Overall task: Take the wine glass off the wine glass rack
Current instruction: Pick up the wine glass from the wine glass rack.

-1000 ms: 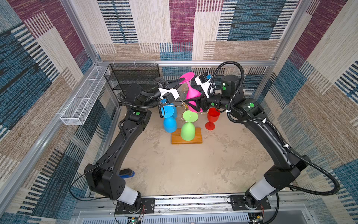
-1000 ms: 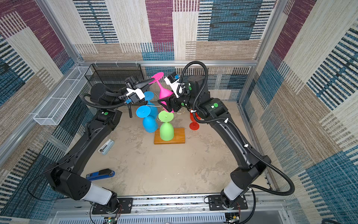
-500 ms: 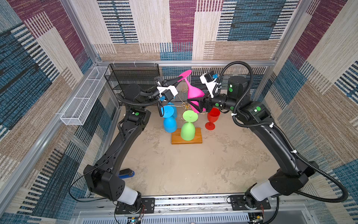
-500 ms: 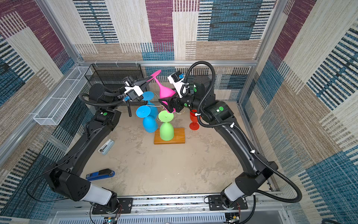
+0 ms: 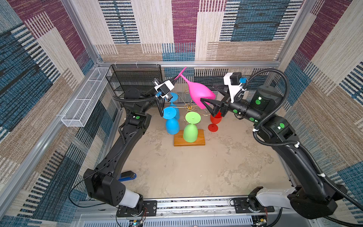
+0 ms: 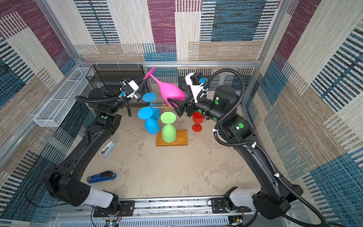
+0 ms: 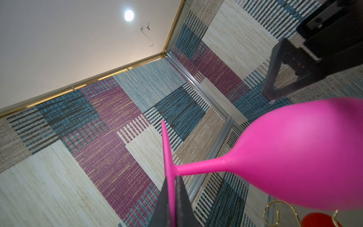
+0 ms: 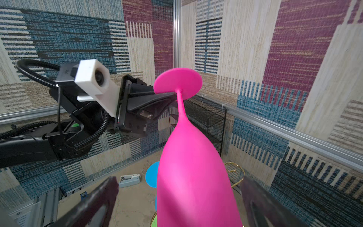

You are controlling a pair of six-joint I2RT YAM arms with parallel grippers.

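Pinching pink glass (image 5: pixel 198 93) foot with left gripper (image 8: pixel 171 95); right gripper (image 5: pixel 210 94) spread wide round bowl; rack (image 5: pixel 189 107), green glass (image 5: pixel 190 132) seemingly just below.

Black arms (image 5: pixel 300 163), green dots (image 5: pixel 282 125), ribbed black cables (image 5: pixel 135 98).

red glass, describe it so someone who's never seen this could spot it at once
Find the rack's wooden base mid-table. Just off its far right corner stands the red glass. It alone stands upright on the table; the blue pair and green glass are inverted.
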